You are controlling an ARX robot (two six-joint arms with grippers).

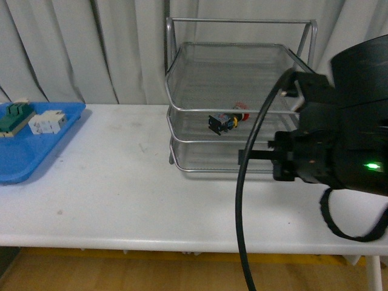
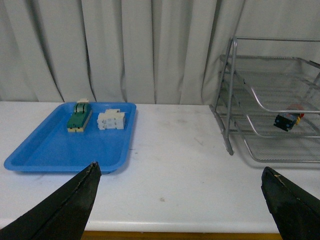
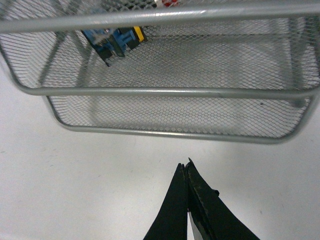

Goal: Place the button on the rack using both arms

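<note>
Front view: button (image 1: pixel 228 119) lying on its side in middle tier of rack (image 1: pixel 236 36), red cap pointing away toward rack's back, black-blue body toward front rail. Nothing touching it. Rack standing on white table (image 1: pixel 121 194), far side, against curtain (image 1: pixel 73 42). Right arm (image 1: pixel 339 133) filling right of frame, black cable (image 1: pixel 242 200) looping down in front. Right gripper (image 3: pixel 186 172) over bare table just in front of bottom tier, fingertips pressed together, nothing between them. Left gripper (image 2: pixel 180 192) spread wide, fingers (image 2: pixel 75 200) far apart, empty, hovering over table well clear of rack. Blue tray (image 2: pixel 50 155) at left end of table, carrying green-and-cream block (image 2: pixel 79 119) and white block (image 2: pixel 111 120) side by side.
</note>
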